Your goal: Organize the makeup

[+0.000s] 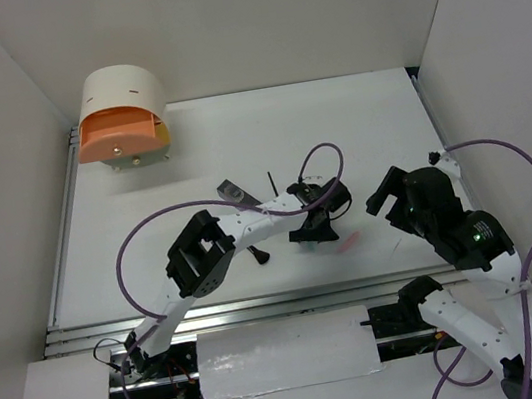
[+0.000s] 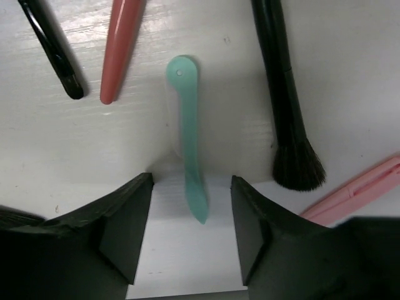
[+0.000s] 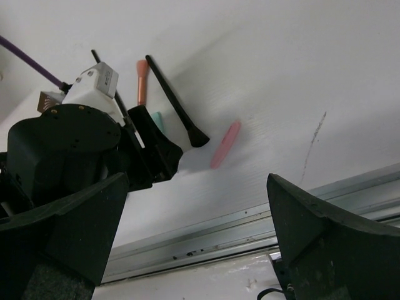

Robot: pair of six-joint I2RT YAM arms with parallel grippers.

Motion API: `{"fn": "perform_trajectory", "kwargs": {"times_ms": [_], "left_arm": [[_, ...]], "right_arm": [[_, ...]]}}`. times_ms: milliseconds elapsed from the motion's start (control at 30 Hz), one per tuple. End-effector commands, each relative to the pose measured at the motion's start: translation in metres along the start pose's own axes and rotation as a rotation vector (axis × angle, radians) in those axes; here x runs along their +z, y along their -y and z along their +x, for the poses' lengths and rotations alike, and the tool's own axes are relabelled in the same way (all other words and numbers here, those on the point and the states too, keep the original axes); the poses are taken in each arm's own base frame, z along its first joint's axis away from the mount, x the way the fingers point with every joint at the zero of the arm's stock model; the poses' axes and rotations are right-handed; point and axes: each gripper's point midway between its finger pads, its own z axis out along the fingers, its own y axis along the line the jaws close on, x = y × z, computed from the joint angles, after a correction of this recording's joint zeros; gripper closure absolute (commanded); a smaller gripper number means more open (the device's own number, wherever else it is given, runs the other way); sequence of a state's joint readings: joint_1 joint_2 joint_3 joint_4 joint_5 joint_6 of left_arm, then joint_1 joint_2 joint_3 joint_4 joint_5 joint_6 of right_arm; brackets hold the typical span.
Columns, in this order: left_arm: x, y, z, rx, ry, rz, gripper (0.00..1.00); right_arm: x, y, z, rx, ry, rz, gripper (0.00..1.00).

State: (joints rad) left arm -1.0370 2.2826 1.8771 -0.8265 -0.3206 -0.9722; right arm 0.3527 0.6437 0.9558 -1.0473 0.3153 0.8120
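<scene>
Left gripper [image 2: 191,187] closing, jaws spread astride the mint stick [image 2: 189,125] at mid-table. Coral stick [image 2: 119,50] and black brush [image 2: 284,106] flank it closely. Right gripper [image 3: 197,181] open, standing apart to the right.

Three black brushes [image 2: 287,94] [image 2: 50,50] [image 1: 260,255], three short sticks [image 2: 122,47] [image 2: 189,144] [image 2: 356,190], one grey case [image 1: 235,192]

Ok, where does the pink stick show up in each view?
Top external: pink stick just right of the left pincer, centre.
Left wrist: pink stick at the lower right edge, beside the black brush.
Right wrist: pink stick mid-frame, right of the brush's bristles.
Shared landmark: the left pincer.
</scene>
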Motion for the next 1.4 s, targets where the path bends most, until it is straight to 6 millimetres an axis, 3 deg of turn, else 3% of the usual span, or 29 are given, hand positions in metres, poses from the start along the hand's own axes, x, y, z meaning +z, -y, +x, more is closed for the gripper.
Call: {"fn": "perform_trajectory", "kwargs": {"times_ms": [0,167,333,433,533,833,933,1267,1367], "left_arm": [[0.016,-0.006,0.011,-0.032,-0.056,-0.016,0.38],[0.019,-0.018,0.028,-0.046,-0.112,-0.036,0.53],[0.022,-0.026,0.042,-0.048,-0.167,-0.064,0.89],[0.023,-0.027,0.047,-0.039,-0.187,-0.047,1.00],[0.014,-0.030,0.048,-0.029,-0.186,-0.022,1.00],[-0.058,-0.034,0.020,-0.039,-0.020,0.170,1.00],[-0.060,-0.037,0.022,-0.033,-0.021,0.170,1.00],[-0.035,-0.046,0.039,-0.015,-0.100,0.081,0.99],[-0.036,-0.050,0.037,-0.024,-0.092,0.052,0.74]], "right_arm": [[-0.008,-0.016,-0.015,-0.013,0.040,-0.066,0.00],[-0.013,-0.022,-0.022,-0.014,0.057,-0.089,0.00],[-0.016,-0.026,-0.028,-0.009,0.073,-0.106,0.00],[-0.017,-0.027,-0.030,-0.008,0.081,-0.108,0.00],[-0.018,-0.026,-0.030,-0.006,0.085,-0.106,0.00],[-0.016,-0.038,-0.026,0.009,0.077,-0.180,0.00],[-0.012,-0.042,-0.025,0.012,0.064,-0.185,0.00],[-0.013,-0.045,-0.033,-0.001,0.084,-0.183,0.00],[-0.012,-0.044,-0.030,-0.002,0.081,-0.184,0.00]]}}
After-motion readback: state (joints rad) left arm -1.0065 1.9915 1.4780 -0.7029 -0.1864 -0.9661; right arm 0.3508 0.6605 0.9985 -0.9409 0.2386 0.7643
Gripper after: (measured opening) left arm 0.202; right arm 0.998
